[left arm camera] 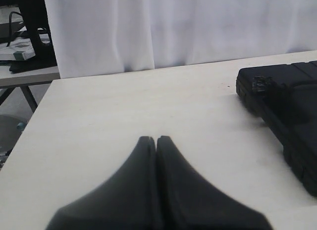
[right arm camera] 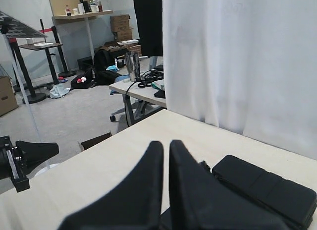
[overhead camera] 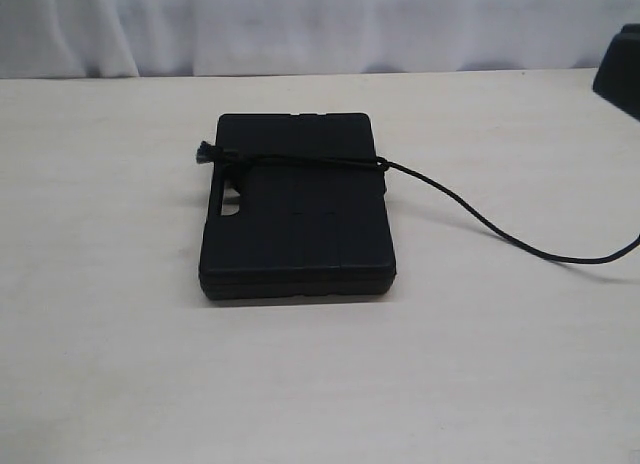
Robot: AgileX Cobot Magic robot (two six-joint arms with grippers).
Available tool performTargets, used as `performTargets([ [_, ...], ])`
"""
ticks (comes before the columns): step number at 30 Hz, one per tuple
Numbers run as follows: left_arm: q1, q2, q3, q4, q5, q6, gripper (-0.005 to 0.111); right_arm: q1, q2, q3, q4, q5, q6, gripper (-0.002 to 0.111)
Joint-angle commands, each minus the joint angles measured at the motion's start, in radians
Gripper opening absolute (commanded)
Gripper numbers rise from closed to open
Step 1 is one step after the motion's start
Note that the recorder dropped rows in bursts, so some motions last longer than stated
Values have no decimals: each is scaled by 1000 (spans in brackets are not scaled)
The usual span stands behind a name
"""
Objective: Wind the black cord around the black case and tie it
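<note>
Cord [overhead camera: 300, 161] tied across flat black case [overhead camera: 296, 224], tail trailing right.

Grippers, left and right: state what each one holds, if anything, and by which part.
Nothing is held. The left gripper and right gripper are both shut on nothing; the black cord lies across the black case.

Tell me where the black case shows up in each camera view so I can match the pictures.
Exterior view: the black case lies centre frame, the black cord crossing it.
Left wrist view: cut off at the picture's edge, to one side of the left hand.
Right wrist view: at the lower right, beside the right hand's fingers.
Shared landmark: the white curtain behind the table.
</note>
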Motion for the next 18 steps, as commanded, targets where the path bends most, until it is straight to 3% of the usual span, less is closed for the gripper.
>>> performTargets([
  [1, -1, -2, 3, -3, -8, 0, 0, -2, -4, 5, -1, -2, 1, 4],
  [8, -1, -2, 3, -3, -8, 0, 0, -2, -3, 9, -7, -3, -1, 4],
  [11, -1, -2, 3, -3, -8, 0, 0, -9, -29, 34, -100, -4, -50, 4],
  [15, -1, -2, 3, -3, -8, 0, 0, -85, -69, 107, -118, -37, -41, 4],
  [18, -1, -2, 3, -3, -8, 0, 0, -156, -115, 188, -118, -175, -33, 4],
])
